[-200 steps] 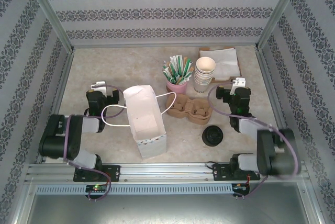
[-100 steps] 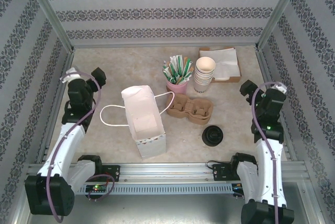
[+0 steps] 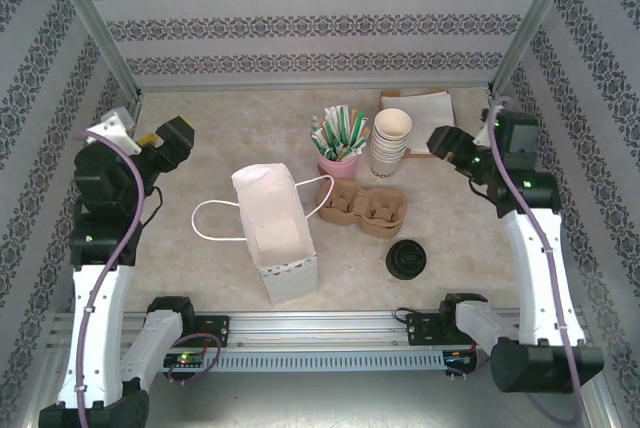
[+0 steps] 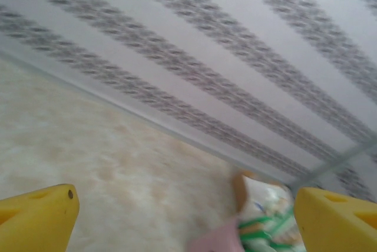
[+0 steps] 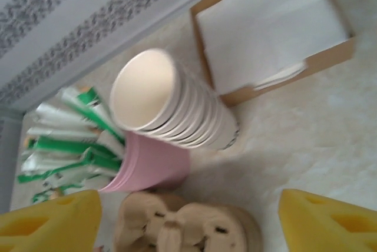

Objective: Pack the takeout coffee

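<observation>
The takeout coffee [image 3: 407, 259], a small dark cup with a round black lid, stands on the table at front right. A white paper bag [image 3: 277, 231] with loop handles stands open to its left, and a cardboard cup carrier [image 3: 364, 208] lies between them, further back. My left gripper [image 3: 168, 138] [image 4: 185, 208] is raised at the far left, open and holding nothing, pointing toward the back wall. My right gripper [image 3: 448, 144] [image 5: 188, 219] hangs open and bare at the right, above the table beside the cream cups, well behind the coffee.
A stack of cream paper cups [image 3: 391, 142] [image 5: 171, 105], a pink cup [image 5: 153, 166] of green-and-white packets [image 3: 338, 130] and a brown napkin box [image 3: 428, 118] [image 5: 271, 28] stand at the back. Patterned walls enclose the table on three sides.
Both arms have unfolded and risen from beside the bag and carrier, swinging outward and back. Both grippers now sit high near the side walls. The objects have not moved.
</observation>
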Controlling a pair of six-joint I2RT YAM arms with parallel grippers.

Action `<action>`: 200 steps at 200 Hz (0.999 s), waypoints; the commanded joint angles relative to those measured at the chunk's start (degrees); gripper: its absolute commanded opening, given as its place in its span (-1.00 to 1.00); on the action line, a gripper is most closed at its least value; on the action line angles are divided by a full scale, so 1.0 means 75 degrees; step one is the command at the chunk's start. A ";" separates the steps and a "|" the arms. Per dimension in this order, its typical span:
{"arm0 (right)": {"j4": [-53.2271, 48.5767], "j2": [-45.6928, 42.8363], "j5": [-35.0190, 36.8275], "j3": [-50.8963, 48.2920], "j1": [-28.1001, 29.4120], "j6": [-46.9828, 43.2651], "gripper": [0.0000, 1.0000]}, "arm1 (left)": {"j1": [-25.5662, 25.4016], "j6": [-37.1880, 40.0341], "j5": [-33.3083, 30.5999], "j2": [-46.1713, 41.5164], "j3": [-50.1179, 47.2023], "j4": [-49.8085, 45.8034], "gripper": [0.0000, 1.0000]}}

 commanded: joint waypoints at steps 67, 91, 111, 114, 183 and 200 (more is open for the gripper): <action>0.0004 0.1963 0.1290 0.1176 0.1178 0.0143 0.10 | -0.0249 0.0892 0.3351 0.0770 0.0363 -0.1029 0.77; 0.0347 0.2504 0.1378 0.1426 0.1231 0.0384 0.08 | -0.0452 0.1348 0.3309 0.0969 0.0649 -0.1682 0.76; 0.0562 0.2892 0.1488 0.1565 0.1231 0.0570 -0.03 | -0.0688 0.1541 0.3139 0.1100 0.0729 -0.1920 0.72; 0.0574 0.2928 0.1486 0.1577 0.1230 0.0587 -0.03 | -0.0733 0.1556 0.3121 0.1104 0.0726 -0.1906 0.72; 0.0930 0.3626 0.1386 0.1791 0.1240 0.0798 -0.18 | -0.1531 0.1678 0.2780 0.1321 0.0850 -0.1744 0.63; 0.0940 0.3640 0.1459 0.1791 0.1294 0.0697 -0.22 | -0.1661 0.1707 0.2708 0.1384 0.0867 -0.1739 0.62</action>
